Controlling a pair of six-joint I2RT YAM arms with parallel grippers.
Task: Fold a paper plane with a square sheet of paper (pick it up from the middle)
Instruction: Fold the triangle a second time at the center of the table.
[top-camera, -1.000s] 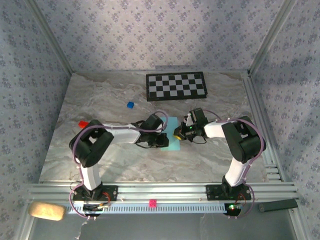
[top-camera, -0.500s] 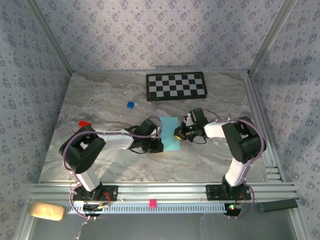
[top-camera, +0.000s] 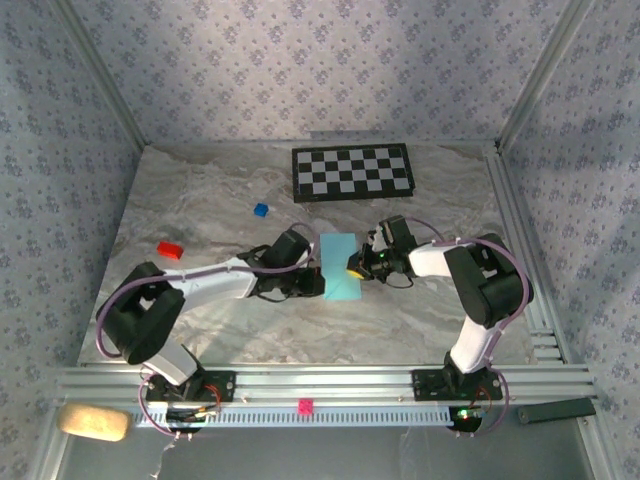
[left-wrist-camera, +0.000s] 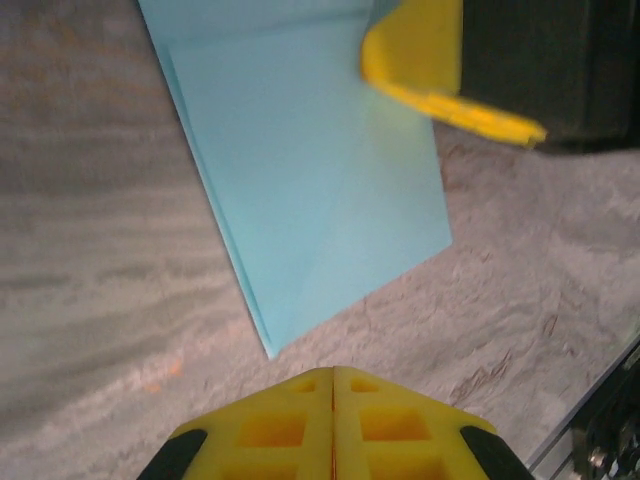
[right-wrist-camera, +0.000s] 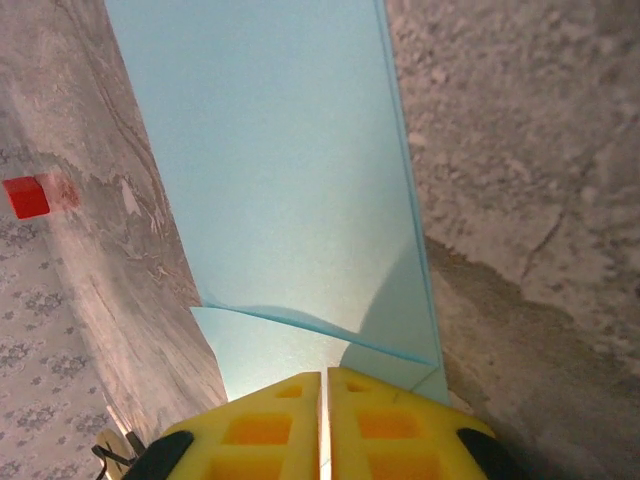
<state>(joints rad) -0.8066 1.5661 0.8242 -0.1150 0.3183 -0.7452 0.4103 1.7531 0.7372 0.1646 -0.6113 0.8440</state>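
Left claw (left-wrist-camera: 332, 373) closed, empty, just beside light-blue sheet (left-wrist-camera: 310, 180).

- Square sheet of paper (top-camera: 340, 268): light blue, plain and unmarked. It is folded double, so it reads as a narrow rectangle, not yet a dart.
- It lies flat near the middle of the marbled table (top-camera: 200, 190), its long side running away from the near edge at a slight slant.
- Left wrist view (left-wrist-camera: 310, 170): two layers show along one long edge, slightly out of line. A faint diagonal crease crosses the top face.
- Right wrist view (right-wrist-camera: 280, 170): the short end of the upper layer is lifted and bowed, shadowing the layer beneath.
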